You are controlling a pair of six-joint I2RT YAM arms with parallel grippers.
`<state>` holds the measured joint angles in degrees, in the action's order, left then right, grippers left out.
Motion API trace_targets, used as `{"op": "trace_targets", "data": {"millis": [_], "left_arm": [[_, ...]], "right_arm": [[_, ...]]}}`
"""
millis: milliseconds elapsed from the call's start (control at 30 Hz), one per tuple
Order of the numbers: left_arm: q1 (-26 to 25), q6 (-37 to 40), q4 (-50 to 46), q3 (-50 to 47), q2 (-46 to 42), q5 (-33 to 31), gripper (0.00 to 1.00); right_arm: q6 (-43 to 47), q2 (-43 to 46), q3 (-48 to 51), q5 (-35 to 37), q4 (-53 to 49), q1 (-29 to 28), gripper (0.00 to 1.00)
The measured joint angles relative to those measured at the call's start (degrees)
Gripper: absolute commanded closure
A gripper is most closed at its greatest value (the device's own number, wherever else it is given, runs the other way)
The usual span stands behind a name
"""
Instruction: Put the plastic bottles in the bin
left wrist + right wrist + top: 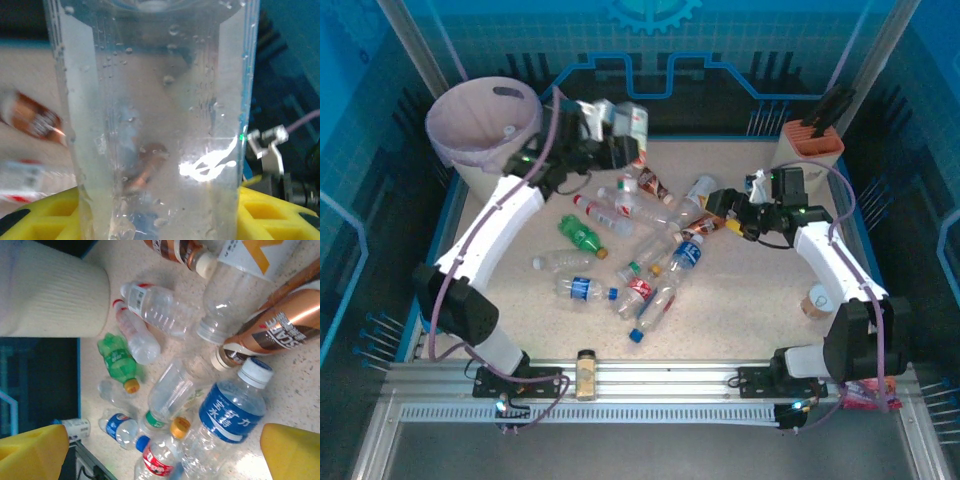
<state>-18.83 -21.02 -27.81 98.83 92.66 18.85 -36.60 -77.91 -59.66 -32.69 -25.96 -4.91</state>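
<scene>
Top external view is showing the left gripper [608,135] raised near the far edge of the table [760,300], gripping a clear bottle [632,122] with a white, red and green label. That bottle is hanging to the right of the bin [468,170], apart from it and not over its mouth. The bin is standing at the far left corner, with its pink liner [480,115] folded over the rim.

In the left wrist view the clear bottle is sitting between the yellow fingers [45,215], which are closing against both its sides. Droplets are clinging to its wall.

The right gripper [718,203] is hovering over the right side of the pile [640,250] of bottles lying at mid-table. In the right wrist view its own two yellow pads are standing wide apart at the lower corners, holding nothing, with bottles lying on the table below. Between them a blue-label bottle [232,412] with a white cap is lying on its side, and a brown bottle [285,322] is lying just beside it. A green bottle [117,360] with an orange cap is lying nearer the bin, touching a clear bottle with a red cap.

A beige box [812,145] is standing at the far right, and a small jar [585,372] is sitting at the near edge between the arm bases.
</scene>
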Motion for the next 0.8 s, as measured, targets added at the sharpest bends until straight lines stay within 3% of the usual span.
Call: {"op": "trace_targets", "data": {"millis": [267,633,800], "left_arm": [[12.0,5.1,-3.6,10.3,-0.3,-3.8,1.0],[28.6,2.0,1.0,15.2,2.3,-10.9,1.0],[31.5,1.7,0.1,23.6,10.0,-14.4,1.0]], "right_arm": [[6.3,0.2,0.0,2.6,-5.9,-3.4,0.01],[8.4,1.9,1.0,5.4,-8.1,-6.4,0.01],[8.3,3.6,2.4,5.8,-8.1,-6.4,0.01]]}}
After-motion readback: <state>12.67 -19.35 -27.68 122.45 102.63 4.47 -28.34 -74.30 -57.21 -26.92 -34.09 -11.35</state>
